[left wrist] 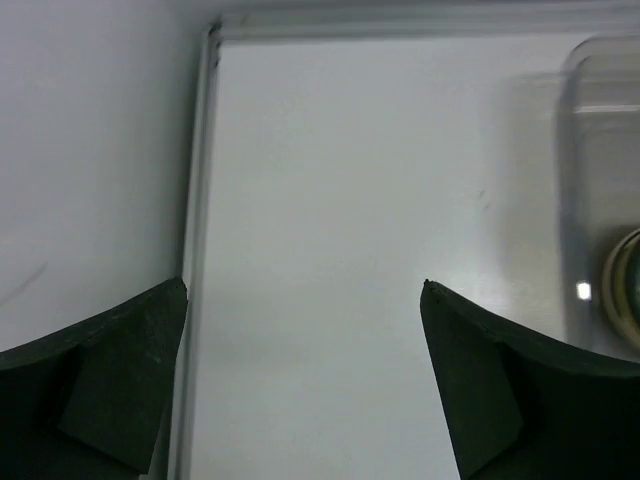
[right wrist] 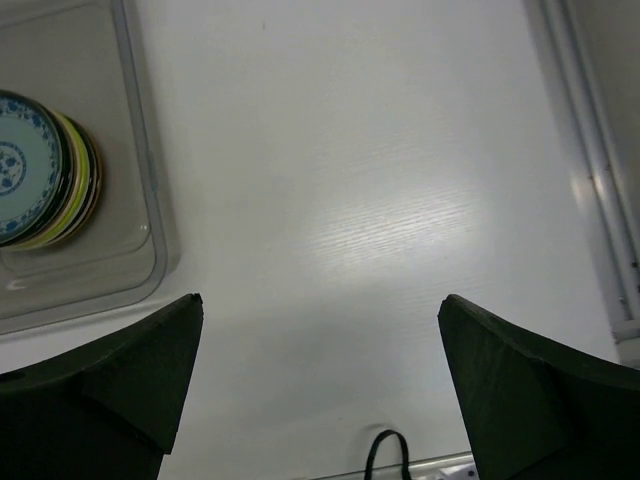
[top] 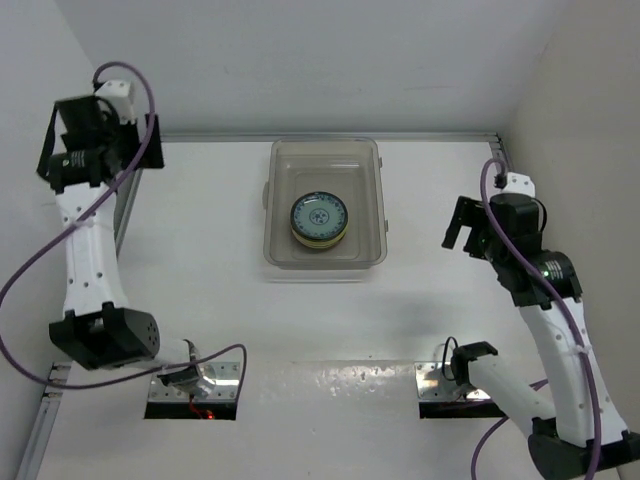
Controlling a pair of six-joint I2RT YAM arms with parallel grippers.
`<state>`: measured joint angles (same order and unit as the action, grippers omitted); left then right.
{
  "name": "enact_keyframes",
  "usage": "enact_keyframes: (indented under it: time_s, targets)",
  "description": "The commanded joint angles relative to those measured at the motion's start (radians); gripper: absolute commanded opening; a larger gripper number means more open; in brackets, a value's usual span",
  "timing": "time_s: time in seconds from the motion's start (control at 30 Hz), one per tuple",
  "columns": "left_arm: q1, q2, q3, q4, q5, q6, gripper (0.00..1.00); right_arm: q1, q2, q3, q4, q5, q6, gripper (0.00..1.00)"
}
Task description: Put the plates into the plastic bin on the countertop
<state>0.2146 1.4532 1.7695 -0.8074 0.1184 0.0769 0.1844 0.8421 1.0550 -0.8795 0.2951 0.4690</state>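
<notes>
Plates (top: 320, 219) stacked inside plastic bin (top: 325, 165), near its middle. Blue-patterned plate (right wrist: 20, 165) on top; lime-green and amber rims show beneath in right wrist view. Count unclear, perhaps four or five. Bin on white desk (top: 200, 260), far centre, close to back wall. Left pincer (left wrist: 304, 290): jaws spread wide, holding nothing, over desk's far left edge beside side wall (left wrist: 90, 170), well apart from bin. Right pincer (right wrist: 321, 299): wide open too, holding nothing, over desk right of bin.

Lower plates (right wrist: 85, 185) — rims only
</notes>
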Motion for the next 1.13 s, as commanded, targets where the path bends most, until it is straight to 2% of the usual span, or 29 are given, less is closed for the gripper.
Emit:
enact_keyframes:
  time_s: [0.0,0.07,0.2,0.37,0.6,1.1]
  targets:
    - [0.086,-0.052,-0.16,-0.078,-0.02,0.072,1.0,-0.008,-0.014,0.106,-0.073,0.127,-0.066,1.0]
    - [0.153,-0.097,-0.249,-0.078,0.024,0.072,1.0,-0.005,-0.018,0.129,-0.087,0.162,-0.087,1.0]
    - [0.193,-0.128,-0.338,-0.078,0.084,0.054,1.0,-0.005,-0.047,0.117,-0.088,0.161,-0.118,1.0]
    - [0.203,-0.128,-0.349,-0.078,0.161,0.005,1.0,-0.007,-0.109,0.068,-0.058,0.111,-0.128,1.0]
    - [0.203,-0.128,-0.367,-0.069,0.175,0.004,1.0,-0.006,-0.178,0.02,-0.039,0.11,-0.154,1.0]
    - [0.203,-0.119,-0.377,-0.069,0.175,0.004,1.0,-0.005,-0.193,-0.012,0.014,0.22,-0.136,1.0]
